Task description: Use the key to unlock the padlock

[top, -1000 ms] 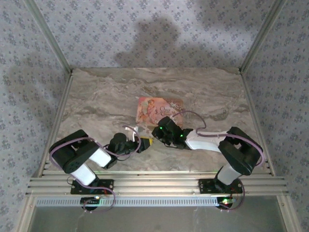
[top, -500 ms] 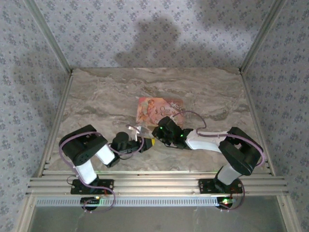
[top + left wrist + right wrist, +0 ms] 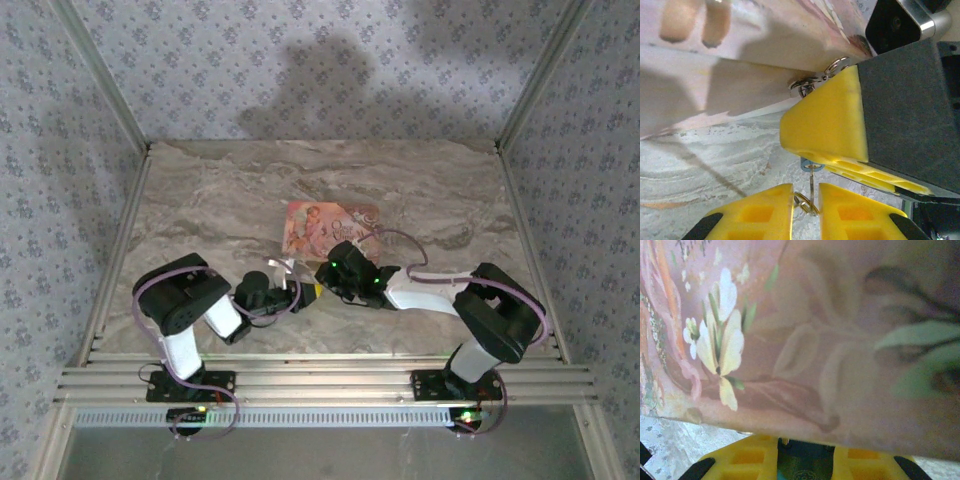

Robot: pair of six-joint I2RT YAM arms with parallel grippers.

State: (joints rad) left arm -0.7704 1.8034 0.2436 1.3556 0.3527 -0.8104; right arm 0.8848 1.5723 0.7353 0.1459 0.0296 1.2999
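Beside the pink floral box (image 3: 330, 225), low on the marbled desk (image 3: 200, 210), I had the right tool (image 3: 807, 455) clamped on the tiny bluish-grey metal padlock (image 3: 806, 163), steadying it, I judged, for the key (image 3: 811, 181). My left tool (image 3: 806, 192) was pinched narrow around that thin key and its wire ring (image 3: 804, 202), the blade tip apparently meeting the padlock.

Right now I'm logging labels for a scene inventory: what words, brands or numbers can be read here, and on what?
Only one word is clear enough to quote.
Lid of the pink box: curly script lettering, readable only in part in the top view ("Once …") and blurred in the right wrist view.
The padlock and the key: no readable marking.
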